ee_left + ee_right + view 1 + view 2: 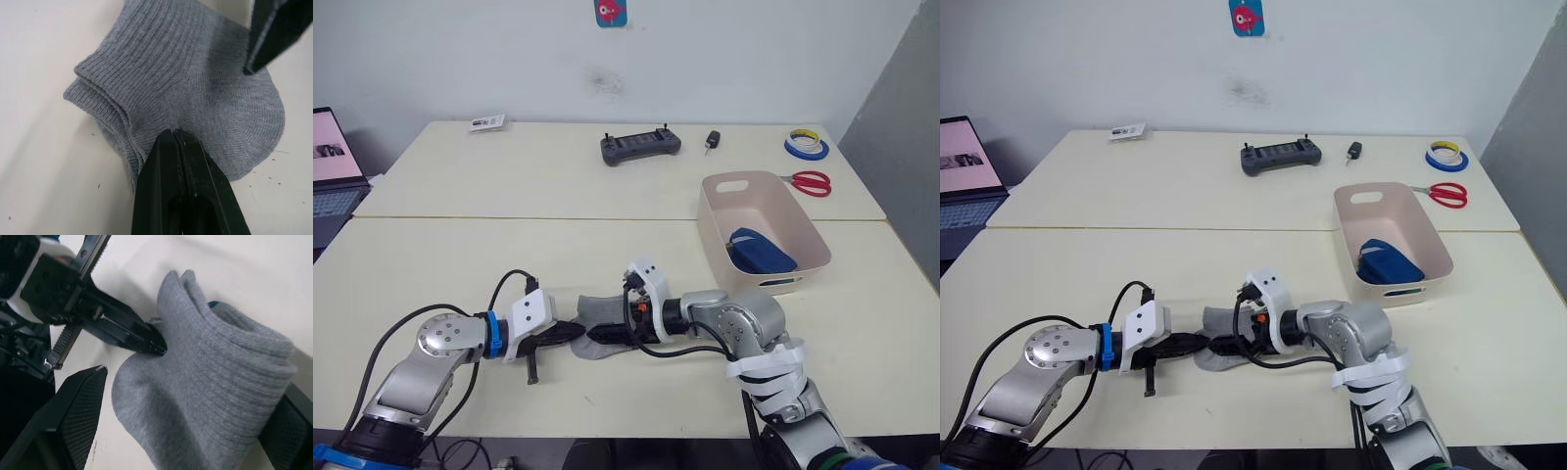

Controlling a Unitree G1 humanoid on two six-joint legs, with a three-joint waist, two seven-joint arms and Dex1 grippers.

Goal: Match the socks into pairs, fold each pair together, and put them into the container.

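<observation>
The grey pair [597, 321] is being folded at the lower centre of the frame, lying on the counter [607, 245] between the two arms. The left claw [177, 137] is seen pinched shut on the heel edge of the grey socks, its two black fingers pressed together with knit caught at the tips. The right claw [186, 416] is standing open, one finger [78, 401] at either side of the doubled grey wad, so the fabric is being straddled rather than squeezed. A blue bundle [759, 250] is already lying inside the container [720, 230], at the centre right of the frame. No green socks are being shown on the counter. The step in hand is judged to be the bundling of the grey pair. The next move is likely calling for the right claw to be closed on the wad, the left claw's pinch to be released, and the wad to be carried toward the container.
</observation>
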